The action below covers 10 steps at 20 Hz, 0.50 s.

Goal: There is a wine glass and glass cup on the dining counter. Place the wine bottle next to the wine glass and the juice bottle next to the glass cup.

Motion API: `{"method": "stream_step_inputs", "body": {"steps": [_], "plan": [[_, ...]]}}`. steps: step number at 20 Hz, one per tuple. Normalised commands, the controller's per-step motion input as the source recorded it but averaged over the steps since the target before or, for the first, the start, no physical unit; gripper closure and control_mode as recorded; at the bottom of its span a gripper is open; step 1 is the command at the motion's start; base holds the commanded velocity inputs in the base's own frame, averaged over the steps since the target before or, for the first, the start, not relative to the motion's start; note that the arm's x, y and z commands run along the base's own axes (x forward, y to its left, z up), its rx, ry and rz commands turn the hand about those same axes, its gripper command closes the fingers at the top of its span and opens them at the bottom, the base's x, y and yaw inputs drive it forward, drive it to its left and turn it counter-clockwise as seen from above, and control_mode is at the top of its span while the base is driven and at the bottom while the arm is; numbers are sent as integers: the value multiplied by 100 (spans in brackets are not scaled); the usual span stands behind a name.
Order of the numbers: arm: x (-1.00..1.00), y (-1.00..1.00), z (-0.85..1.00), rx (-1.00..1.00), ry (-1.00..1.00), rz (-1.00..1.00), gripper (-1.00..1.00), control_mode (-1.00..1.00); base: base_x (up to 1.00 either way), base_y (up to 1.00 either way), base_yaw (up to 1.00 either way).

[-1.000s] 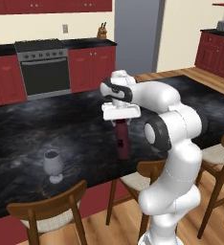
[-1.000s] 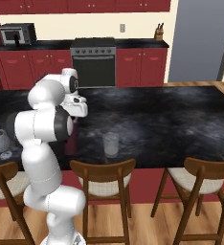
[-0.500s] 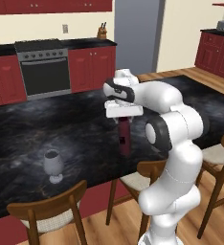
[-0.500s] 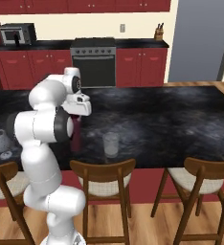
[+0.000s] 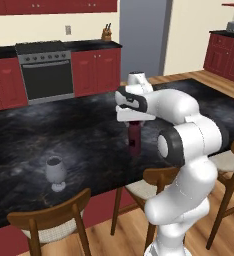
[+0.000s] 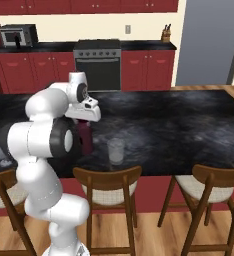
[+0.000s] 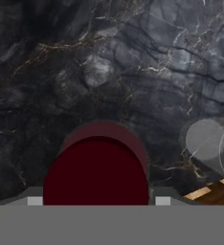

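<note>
The juice bottle (image 5: pixel 134 141), dark red with a small label, is upright over the dining counter (image 5: pixel 64 130) near its front edge. My gripper (image 5: pixel 134 120) comes down on it from above and is shut on its top. In the right base view the juice bottle (image 6: pixel 85 138) is a short way left of the glass cup (image 6: pixel 116 151), apart from it. The hand view looks down on the bottle's dark red cap (image 7: pixel 97 174), with the glass cup (image 7: pixel 207 139) to the right. The wine glass (image 5: pixel 55 172) stands well to the left on the counter. The wine bottle is out of view.
Wooden chairs (image 6: pixel 106 186) (image 6: pixel 209 187) line the counter's front edge below the bottle and cup. A stove (image 5: pixel 46 75) and red cabinets run along the back wall, with a microwave (image 6: pixel 18 36) on the narrower worktop and a grey fridge (image 6: pixel 209 42).
My gripper has carried the juice bottle a little to the right along the counter, closer to the glass cup. The wine glass and cup have not moved.
</note>
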Motion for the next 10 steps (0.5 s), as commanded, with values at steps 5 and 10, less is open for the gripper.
{"method": "stream_step_inputs", "body": {"steps": [5, 10], "plan": [[-13, -9, -14, 0, -22, -2, 100, -100, 0, 0, 0], [-7, -18, -4, 1, -5, -6, 100, -100, 0, 0, 0]]}}
